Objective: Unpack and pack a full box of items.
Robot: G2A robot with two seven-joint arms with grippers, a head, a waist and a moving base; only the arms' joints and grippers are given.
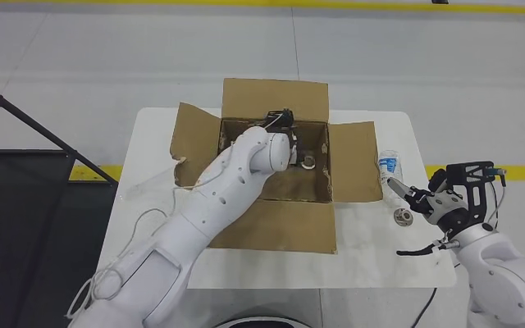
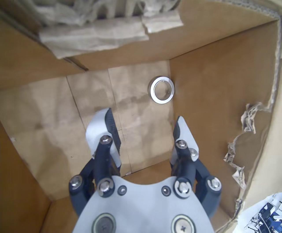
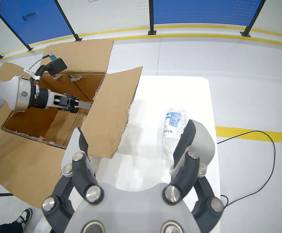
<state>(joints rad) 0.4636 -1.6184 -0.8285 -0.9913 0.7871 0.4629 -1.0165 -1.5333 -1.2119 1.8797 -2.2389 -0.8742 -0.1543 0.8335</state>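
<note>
One metal ring (image 2: pixel 161 92) just beyond the gaping left pincer (image 2: pixel 144 116)

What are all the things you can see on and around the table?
Cardboard box: one, brown, flaps open, middle of the table.
Metal ring: one, silver, flat on the box floor near a corner.
Plastic bottle: one, clear with a blue-and-white label, lying on the table beside the box.
Small round object: one, pale, on the table near the bottle; too small to name.
Table: one, white.
Panels: several, blue, standing on the floor behind the table.
Left jaws: one pair, grey with black pads, open inside the box, above the ring.
Right jaws: one pair, same colours, open over the table by the bottle.
</note>
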